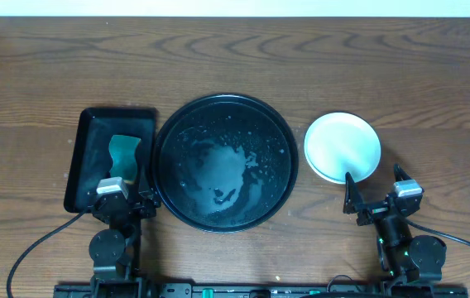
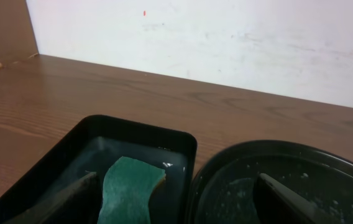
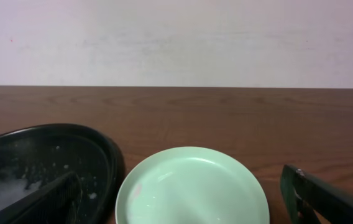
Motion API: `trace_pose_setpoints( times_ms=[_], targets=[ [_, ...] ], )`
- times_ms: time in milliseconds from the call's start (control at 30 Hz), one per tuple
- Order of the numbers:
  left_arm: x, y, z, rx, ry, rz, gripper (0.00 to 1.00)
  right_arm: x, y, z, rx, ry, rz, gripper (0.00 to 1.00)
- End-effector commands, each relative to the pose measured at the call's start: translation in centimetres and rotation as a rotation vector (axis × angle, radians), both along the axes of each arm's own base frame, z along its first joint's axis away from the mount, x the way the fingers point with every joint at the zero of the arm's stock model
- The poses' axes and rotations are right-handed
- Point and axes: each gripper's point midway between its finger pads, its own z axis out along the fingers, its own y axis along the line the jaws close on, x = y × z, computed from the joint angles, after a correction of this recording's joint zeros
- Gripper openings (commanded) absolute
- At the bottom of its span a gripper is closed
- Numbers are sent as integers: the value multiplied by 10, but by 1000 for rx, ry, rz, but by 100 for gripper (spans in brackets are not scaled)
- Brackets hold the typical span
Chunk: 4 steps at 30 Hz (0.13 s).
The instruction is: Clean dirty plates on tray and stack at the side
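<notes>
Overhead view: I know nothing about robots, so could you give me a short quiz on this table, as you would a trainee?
1. Fill in: the mint plate sits to the robot's ___ of the round tray.
2. Pick one: the sponge lies A) on the table, B) in the rectangular tray, C) on the round tray.
3. True or false: the left jaws grip the sponge.

Key: 1. right. 2. B. 3. false; the jaws stand wide open with nothing in them.
</notes>
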Motion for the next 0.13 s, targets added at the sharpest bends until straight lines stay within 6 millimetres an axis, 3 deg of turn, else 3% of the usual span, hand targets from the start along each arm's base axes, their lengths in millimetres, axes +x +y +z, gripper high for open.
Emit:
trace_pose_setpoints(
  times_ms=[0,100],
  targets=[
    [-1,1,-19,17,67,5,78,-1,3,0,-8,-3,13,99],
    [-1,1,-19,17,67,5,78,-1,3,0,-8,-3,13,99]
  ],
)
